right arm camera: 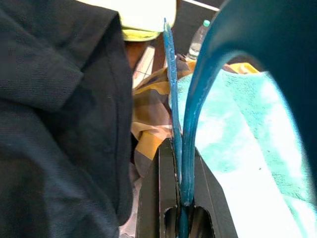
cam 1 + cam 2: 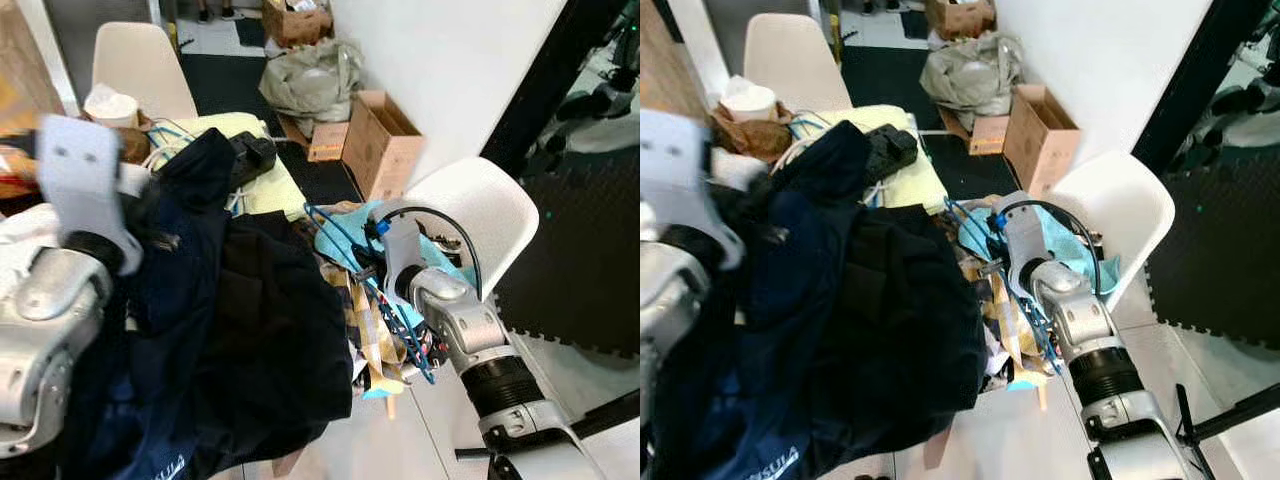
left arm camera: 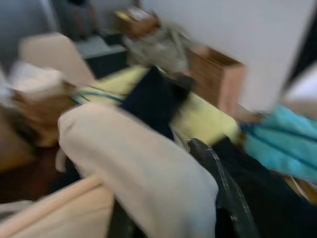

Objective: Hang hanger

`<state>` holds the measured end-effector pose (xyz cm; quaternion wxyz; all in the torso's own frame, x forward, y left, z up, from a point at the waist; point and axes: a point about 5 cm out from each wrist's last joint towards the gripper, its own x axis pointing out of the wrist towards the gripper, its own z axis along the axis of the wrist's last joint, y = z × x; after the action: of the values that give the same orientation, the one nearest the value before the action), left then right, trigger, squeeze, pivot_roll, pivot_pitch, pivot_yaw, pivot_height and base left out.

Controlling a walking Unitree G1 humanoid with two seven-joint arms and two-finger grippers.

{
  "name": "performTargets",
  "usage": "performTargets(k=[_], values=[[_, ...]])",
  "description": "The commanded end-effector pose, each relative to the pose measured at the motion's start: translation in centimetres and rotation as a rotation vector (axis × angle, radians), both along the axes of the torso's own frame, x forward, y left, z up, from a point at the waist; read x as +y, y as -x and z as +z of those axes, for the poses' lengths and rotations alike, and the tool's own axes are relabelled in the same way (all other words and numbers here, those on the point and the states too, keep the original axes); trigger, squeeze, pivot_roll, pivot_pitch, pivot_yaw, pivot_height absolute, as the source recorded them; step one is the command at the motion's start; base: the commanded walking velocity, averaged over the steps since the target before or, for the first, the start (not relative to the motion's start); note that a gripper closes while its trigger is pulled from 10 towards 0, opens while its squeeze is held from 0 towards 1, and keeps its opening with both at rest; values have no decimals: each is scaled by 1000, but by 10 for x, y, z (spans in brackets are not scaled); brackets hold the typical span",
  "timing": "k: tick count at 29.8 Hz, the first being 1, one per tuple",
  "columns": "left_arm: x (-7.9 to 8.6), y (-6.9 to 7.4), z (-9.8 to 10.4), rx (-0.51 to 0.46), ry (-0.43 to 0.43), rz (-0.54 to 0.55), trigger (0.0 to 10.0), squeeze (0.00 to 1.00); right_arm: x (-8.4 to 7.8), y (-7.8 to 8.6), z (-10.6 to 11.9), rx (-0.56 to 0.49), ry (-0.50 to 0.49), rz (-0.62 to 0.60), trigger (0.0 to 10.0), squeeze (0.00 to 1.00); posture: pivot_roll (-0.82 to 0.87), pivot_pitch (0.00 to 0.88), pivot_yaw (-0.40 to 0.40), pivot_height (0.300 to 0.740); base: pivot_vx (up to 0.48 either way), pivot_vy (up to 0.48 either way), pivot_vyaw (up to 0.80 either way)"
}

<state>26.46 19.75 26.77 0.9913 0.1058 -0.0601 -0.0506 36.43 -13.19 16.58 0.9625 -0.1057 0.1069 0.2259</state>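
pinching a blue hanger [image 1: 174, 124], the right gripper [image 1: 179, 198] has its two black fingers [image 1: 166, 191] pressed against the thin plastic, which rises out from between them. in the head views that hanger [image 2: 352, 260] lies slanted over a plaid cloth [image 2: 372, 330] and a turquoise towel [image 2: 345, 240], just in front of the white chair [image 2: 480, 215] on the robot's right, with the right arm bent above it. a dark navy garment [image 2: 230, 340] is heaped over the middle of the scene and covers much of what lies under it; its edge touches the plaid cloth. the left gripper [image 2: 85, 185] is raised at the left, over the dark pile; its wrist view is blurred, showing cream cloth [image 3: 143, 173] close up, and i cannot tell whether its fingers are spread or closed.

an open cardboard box [image 2: 380, 145] stands on the floor against the white wall, its flaps up; its inside is not visible from here. a grey-green bag [image 2: 310, 80] slumps beyond it, and another box [image 2: 300, 20] farther back holds something pale that is too small to make out. a paper cup [image 2: 110, 105] sits by a second chair [image 2: 140, 65] at the far left, beside a yellow cloth [image 2: 265, 175].
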Motion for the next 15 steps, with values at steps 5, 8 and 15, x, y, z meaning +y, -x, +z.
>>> performTargets(k=[5,8,15], values=[[36,19,-7,181,-200,7,10000,1000,-8,-2,-6,29,58,-37,10000,0,68,142,-106,740,0,0,0],[64,29,-5,269,-297,99,10000,1000,-13,-4,-6,30,60,-71,10000,0,71,147,-103,740,0,0,0],[91,44,18,252,-374,215,10000,1000,-18,-8,2,-14,9,-135,10000,0,79,147,-111,740,0,0,0]])
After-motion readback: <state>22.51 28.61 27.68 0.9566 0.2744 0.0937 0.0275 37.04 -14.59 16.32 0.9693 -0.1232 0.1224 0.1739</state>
